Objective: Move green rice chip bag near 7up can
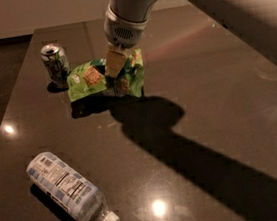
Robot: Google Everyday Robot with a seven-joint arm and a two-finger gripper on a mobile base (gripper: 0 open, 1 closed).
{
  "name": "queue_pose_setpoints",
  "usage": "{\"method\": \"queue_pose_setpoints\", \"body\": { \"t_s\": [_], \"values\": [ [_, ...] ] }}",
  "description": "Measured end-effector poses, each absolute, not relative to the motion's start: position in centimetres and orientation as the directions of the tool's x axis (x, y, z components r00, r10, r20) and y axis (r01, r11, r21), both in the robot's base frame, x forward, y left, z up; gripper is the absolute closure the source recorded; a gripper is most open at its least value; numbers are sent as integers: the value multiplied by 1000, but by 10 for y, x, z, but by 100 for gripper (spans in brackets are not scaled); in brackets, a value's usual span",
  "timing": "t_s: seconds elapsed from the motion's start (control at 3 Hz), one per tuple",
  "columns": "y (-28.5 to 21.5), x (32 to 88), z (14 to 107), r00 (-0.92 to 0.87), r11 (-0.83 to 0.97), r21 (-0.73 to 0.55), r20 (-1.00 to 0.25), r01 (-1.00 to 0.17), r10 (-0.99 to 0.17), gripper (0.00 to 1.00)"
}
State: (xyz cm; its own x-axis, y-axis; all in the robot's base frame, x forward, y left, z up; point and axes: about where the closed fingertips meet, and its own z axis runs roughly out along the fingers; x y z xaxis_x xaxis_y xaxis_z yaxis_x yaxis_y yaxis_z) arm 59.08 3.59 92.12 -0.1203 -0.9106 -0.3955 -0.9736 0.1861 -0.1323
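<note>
The green rice chip bag (85,79) is a crinkled bright green pouch at the back left of the dark table. My gripper (114,71) comes down from above and is opening at the bag's middle, one tan finger (114,61) showing in front. The bag hangs a little above the table, with its shadow under it. The 7up can (56,64) stands upright just left of the bag, their edges overlapping in view.
A clear plastic bottle (69,192) with a blue-white label and white cap lies on its side at the front left. The dark glossy table (212,98) has its left edge close to the can. My arm's shadow runs toward the front right.
</note>
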Motion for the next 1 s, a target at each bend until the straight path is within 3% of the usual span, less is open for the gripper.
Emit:
{"method": "queue_pose_setpoints", "body": {
  "t_s": [0.67,1.0],
  "values": [
    [46,595,921,-110,180,-137,-410,-974,-906,15],
    [47,595,920,-108,179,-138,-409,-974,-906,0]
  ]
}}
